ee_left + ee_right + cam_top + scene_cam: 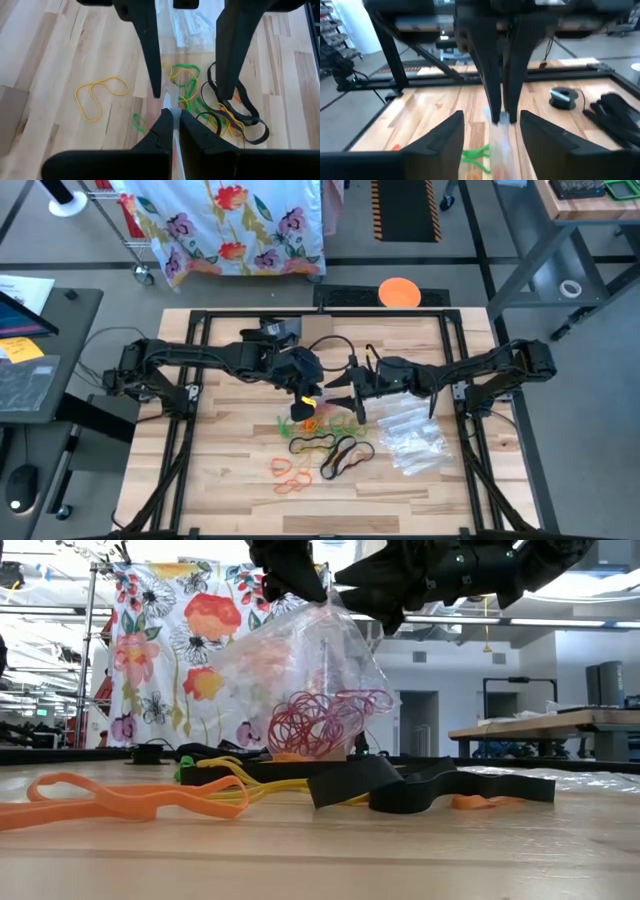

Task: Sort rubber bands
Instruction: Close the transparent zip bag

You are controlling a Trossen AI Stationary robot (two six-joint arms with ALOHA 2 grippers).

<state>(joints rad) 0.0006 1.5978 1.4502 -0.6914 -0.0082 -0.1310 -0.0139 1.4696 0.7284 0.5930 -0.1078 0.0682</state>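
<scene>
Above the tabletop (220,480), the left hand (172,120) pinches the top edge of a clear bag (300,670), its fingers together on the plastic. Red bands (325,725) sit bunched in the bag's bottom. The right hand (487,127) faces it just beside the bag's edge, fingers apart and holding nothing. Loose bands (325,455) in orange, yellow, green and black lie scattered on the wood below, near a pile of empty bags (410,435).
</scene>
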